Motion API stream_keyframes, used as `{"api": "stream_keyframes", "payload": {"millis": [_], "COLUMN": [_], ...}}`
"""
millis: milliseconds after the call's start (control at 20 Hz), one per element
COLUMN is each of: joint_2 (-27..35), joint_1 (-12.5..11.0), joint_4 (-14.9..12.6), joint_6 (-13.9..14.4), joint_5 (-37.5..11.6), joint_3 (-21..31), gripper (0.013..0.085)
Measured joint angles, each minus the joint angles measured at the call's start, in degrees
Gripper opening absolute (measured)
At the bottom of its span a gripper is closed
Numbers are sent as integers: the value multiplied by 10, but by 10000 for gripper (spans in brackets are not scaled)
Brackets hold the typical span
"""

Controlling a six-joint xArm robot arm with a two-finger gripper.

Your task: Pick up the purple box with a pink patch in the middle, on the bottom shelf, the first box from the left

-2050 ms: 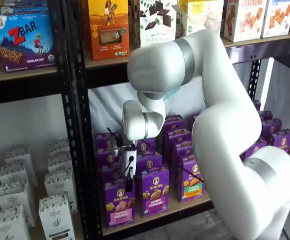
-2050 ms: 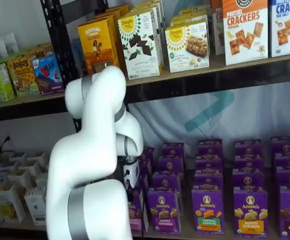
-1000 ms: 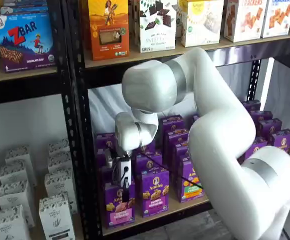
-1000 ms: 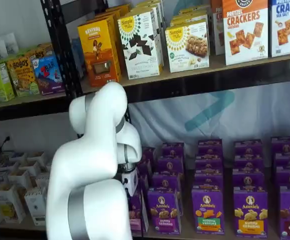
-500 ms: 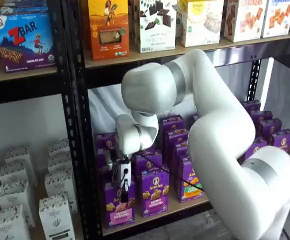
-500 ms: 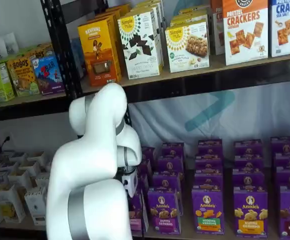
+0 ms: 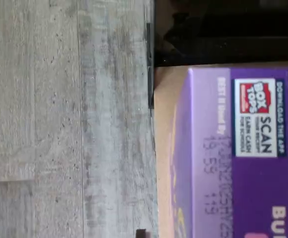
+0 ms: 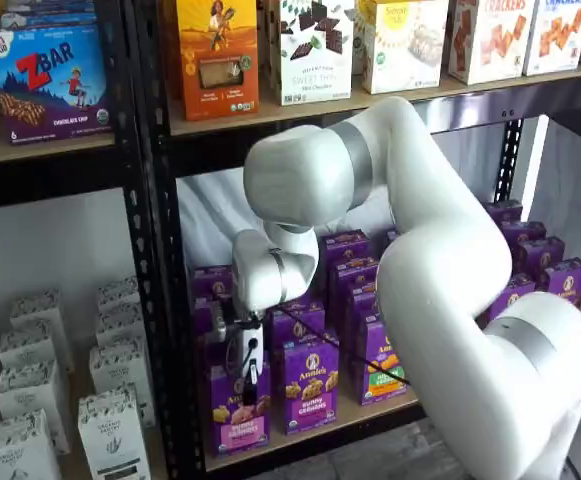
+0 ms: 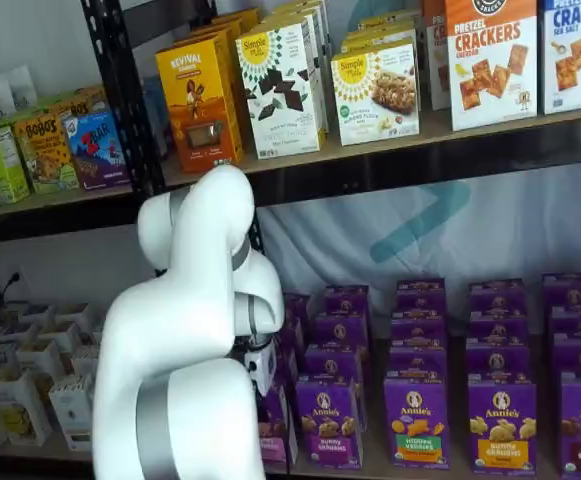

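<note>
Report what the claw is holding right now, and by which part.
Cannot be told. In a shelf view the claw sits at the top of the purple box, but no closed grip shows.

You see an orange box [image 8: 217,55] and cracker boxes [image 9: 490,62] lining the upper shelf [image 8: 370,100] above purple boxes [image 8: 115,425].

Purple box [image 8: 238,410] — upper front hidden behind the gripper [image 8: 249,385]; finger gap too small to tell. In a shelf view the box [image 9: 273,428] is mostly covered by the white arm [image 9: 185,340]. Wrist view: box [image 7: 233,148] cut off at the edge — date stamp blurred.
</note>
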Motion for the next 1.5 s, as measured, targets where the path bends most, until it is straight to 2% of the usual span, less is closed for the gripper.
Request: {"api": "stream_keyframes", "payload": {"millis": [150,250,300,350,600,750,1050,1500], "joint_2": [0,-1,-1,-2,-4,-4,-13,-45], "joint_1": [1,1,2,2,4,5,7,11], "joint_4": [2,3,4,5,3,4,4,11], "joint_6": [-1,-1,-2,-3,1,1,2,-2], "joint_5": [2,2,2,0,-6,-4,-6,-22], "joint_3": [0,1,2,3,9,10,21,71], "gripper": [570,490,490,450,450,370,370,370]}}
